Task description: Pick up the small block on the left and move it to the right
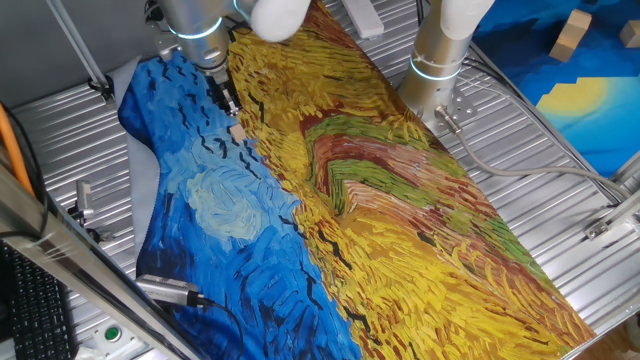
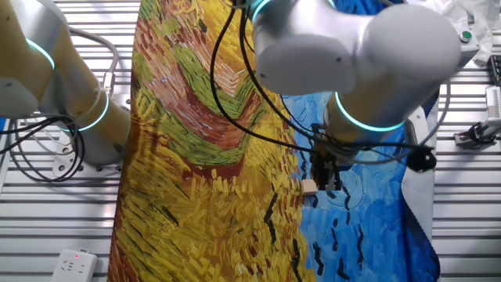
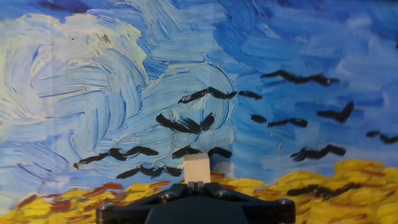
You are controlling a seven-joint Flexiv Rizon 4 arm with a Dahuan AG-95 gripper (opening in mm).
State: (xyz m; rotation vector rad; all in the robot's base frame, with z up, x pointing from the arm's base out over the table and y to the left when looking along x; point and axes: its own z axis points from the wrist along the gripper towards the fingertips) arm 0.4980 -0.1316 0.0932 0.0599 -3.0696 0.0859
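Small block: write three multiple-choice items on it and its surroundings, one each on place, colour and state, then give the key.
1. Where is the small block?
A. At the border of the blue and yellow parts of the painted cloth
B. On the bare metal table
C. In the middle of the yellow field

2. What colour is the small block?
A. Red
B. Green
C. Pale tan

3. In what state is the ring light on the arm above the tool?
A. Dark
B. Lit cyan
C. Covered with tape

Key:
1 A: the small block is at the tip of the tool, where blue meets yellow on the painted cloth.
2 C: the hand view shows a pale, wood-coloured face.
3 B: the ring light glows cyan in both fixed views.
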